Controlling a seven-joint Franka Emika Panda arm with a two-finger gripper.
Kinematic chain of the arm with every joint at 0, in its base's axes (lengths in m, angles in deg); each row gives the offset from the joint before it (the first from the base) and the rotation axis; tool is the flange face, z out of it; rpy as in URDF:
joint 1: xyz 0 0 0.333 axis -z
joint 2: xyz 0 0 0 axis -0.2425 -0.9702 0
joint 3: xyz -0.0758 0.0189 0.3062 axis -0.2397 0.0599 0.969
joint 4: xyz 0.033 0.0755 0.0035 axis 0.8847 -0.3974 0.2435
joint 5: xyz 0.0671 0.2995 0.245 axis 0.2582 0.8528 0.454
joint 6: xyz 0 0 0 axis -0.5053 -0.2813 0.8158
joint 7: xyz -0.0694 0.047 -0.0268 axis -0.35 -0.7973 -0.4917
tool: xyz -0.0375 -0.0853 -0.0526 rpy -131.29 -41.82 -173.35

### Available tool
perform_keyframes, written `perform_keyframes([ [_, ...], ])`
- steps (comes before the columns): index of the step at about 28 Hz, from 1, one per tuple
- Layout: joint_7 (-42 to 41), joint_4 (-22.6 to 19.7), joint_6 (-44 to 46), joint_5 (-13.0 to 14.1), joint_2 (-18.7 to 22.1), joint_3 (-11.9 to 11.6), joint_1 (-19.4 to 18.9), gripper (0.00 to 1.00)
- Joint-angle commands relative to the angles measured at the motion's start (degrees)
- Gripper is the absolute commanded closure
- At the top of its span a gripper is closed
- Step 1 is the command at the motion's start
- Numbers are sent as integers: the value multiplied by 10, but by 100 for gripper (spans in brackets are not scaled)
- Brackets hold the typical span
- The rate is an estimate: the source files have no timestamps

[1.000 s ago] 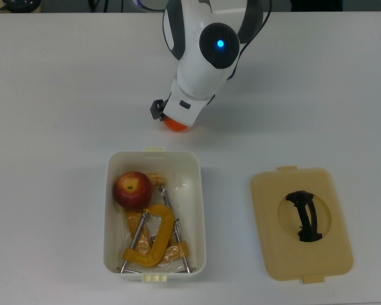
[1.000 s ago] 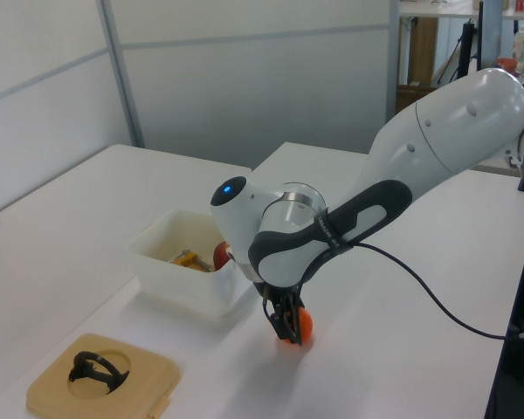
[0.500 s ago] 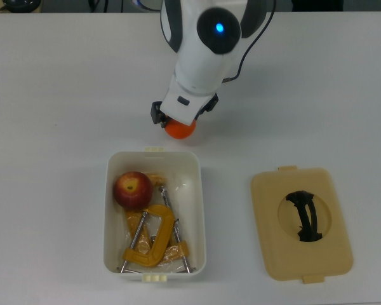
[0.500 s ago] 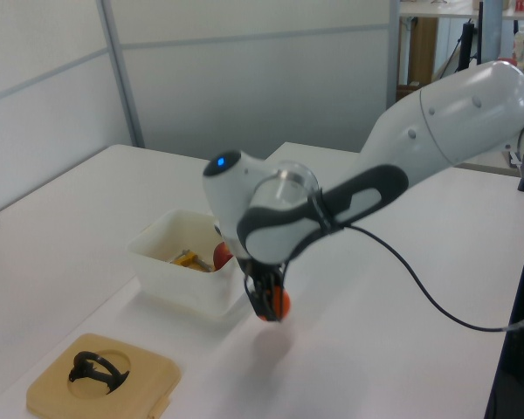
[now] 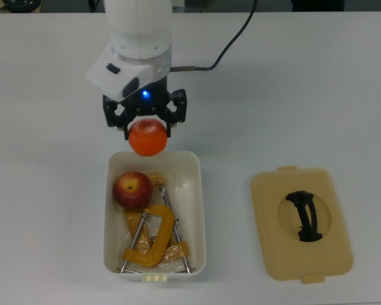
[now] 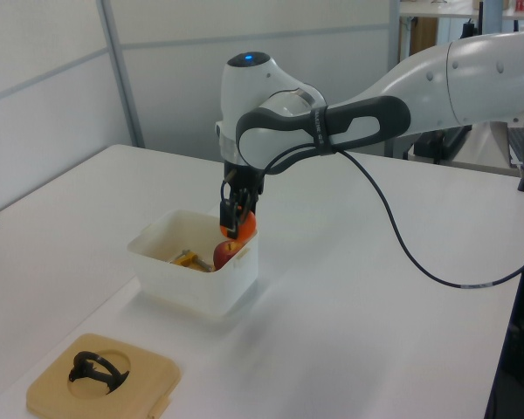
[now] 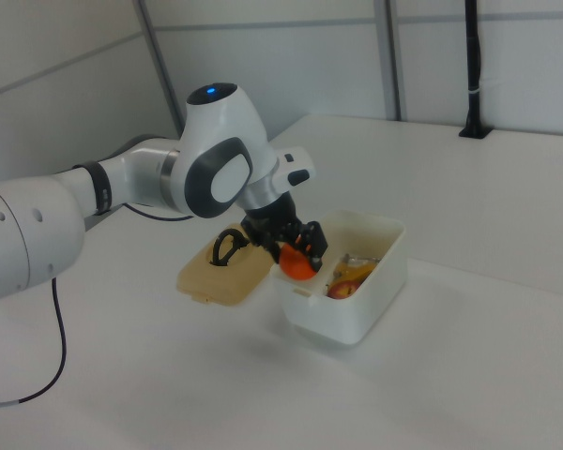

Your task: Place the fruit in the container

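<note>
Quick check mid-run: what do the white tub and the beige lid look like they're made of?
The white tub: likely thin plastic, smooth and slightly translucent, with moulded rounded corners and tabs. The beige lid: likely matte moulded plastic, with a recessed circle holding a black handle, probably plastic too.

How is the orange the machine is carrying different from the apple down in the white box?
The bright orange orange is held in the air by the gripper, jaws shut on it, over one short rim of the white rectangular plastic tub. The dark red apple with a yellowish patch already lies inside the tub, beside the yellow C-clamps, untouched. Both are round fruits of about equal size.
</note>
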State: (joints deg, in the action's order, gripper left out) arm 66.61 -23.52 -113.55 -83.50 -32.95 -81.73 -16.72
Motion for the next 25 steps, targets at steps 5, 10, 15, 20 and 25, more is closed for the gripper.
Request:
perform_keyframes([
  [5, 45, 4, -94, 1, -27, -6, -1, 0],
  [10, 47, 4, -85, -2, -24, -6, 1, 0],
  [15, 44, -12, -27, -5, 6, -10, 3, 0],
  [20, 22, -7, 71, -16, 22, -21, 17, 0],
  [25, -14, -7, 126, -17, 34, -21, 37, 0],
])
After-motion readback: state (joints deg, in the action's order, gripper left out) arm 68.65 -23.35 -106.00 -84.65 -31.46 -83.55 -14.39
